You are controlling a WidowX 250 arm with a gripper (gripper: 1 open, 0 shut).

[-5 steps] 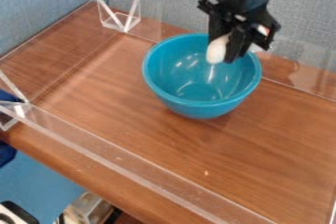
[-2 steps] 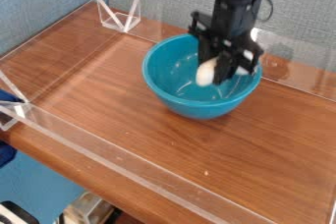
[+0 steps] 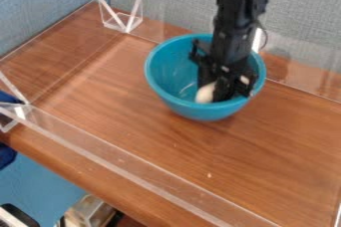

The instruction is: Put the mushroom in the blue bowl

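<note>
The blue bowl (image 3: 172,87) stands on the wooden table, right of centre. My gripper (image 3: 210,89) reaches straight down into it, fingers low near the bowl's floor. The fingers are shut on the mushroom (image 3: 206,94), of which a cream-white part shows between the dark fingertips. The cap is hidden by the fingers.
Low clear acrylic walls (image 3: 120,167) run along the table's edges, with a clear triangular bracket (image 3: 120,17) at the back left corner. A blue clamp (image 3: 10,102) sits at the left edge. Bare wood (image 3: 94,82) lies left of and in front of the bowl.
The gripper has sunk from above the bowl's rim down into the bowl, carrying the mushroom with it. The bowl has not moved.
</note>
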